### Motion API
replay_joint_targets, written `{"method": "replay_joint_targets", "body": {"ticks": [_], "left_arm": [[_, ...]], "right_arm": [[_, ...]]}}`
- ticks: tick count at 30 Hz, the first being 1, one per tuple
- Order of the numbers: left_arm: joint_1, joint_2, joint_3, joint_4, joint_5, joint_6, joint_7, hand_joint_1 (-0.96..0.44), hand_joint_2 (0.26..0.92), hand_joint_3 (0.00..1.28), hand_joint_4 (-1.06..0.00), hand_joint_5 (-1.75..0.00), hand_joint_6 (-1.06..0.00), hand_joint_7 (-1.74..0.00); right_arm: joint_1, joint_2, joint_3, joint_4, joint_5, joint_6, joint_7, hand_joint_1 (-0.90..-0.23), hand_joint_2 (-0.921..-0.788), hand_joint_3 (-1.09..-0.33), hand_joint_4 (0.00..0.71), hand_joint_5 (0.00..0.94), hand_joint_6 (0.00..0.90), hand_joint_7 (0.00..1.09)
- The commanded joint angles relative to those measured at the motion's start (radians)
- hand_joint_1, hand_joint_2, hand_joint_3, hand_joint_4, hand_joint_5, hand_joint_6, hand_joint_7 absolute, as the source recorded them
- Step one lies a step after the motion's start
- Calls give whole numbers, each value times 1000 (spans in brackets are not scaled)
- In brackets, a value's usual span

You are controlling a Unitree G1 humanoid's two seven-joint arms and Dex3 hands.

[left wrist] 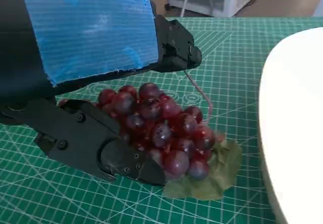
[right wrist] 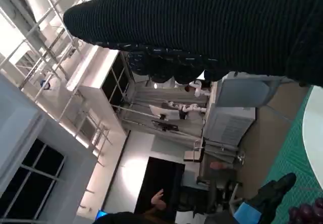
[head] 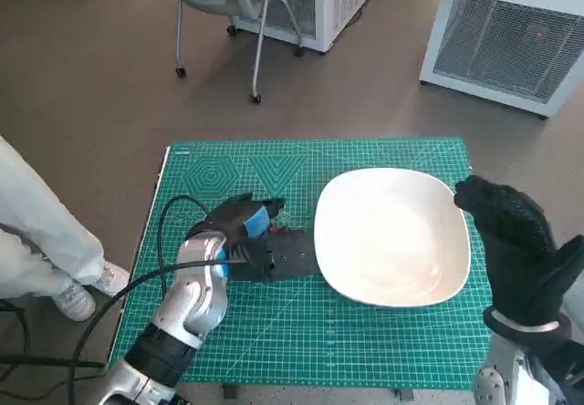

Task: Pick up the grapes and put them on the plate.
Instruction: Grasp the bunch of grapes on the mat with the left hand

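While the grapes point(left wrist: 161, 128) lay on the green cutting mat point(head: 274, 332) that covered the counter, just beside the near-left edge of the white plate point(head: 392, 236), the left hand point(head: 242, 236) was spread open around them. Its black fingers point(left wrist: 101, 148) were at one side of the dark red bunch, and the blue-taped back of the hand covered the other side. A green leaf point(left wrist: 214, 176) at the end of the bunch rested flat on the mat, pointing toward the plate, and a thin stem point(left wrist: 199, 90) curved out from the top of the bunch. The grapes did not touch the plate.

The right hand point(head: 516, 241), in its black knitted glove, stood at the plate's right edge and held nothing; its fingers were raised and loosely spread. Beyond the counter from the plate, a chair point(head: 228, 4) on castors stood on the brown floor.
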Motion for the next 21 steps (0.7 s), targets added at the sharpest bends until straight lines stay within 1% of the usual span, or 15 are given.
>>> {"method": "replay_joint_targets", "body": {"ticks": [1,11,21], "left_arm": [[-22,9,-14,20,-7,17,-21,-333,760,1,-144,-2,-321,0],[-22,14,-26,26,-13,33,-49,-345,762,1,-136,0,-306,0],[-48,0,-32,120,-35,-7,-11,-352,762,1,-133,0,-284,0]], "right_arm": [[11,1,-2,15,-9,3,-6,-416,-921,-574,445,423,202,889],[9,1,-3,21,-10,3,-5,-414,-921,-576,444,423,202,888],[8,2,-1,18,-15,6,-12,-417,-921,-575,443,425,202,889]]}}
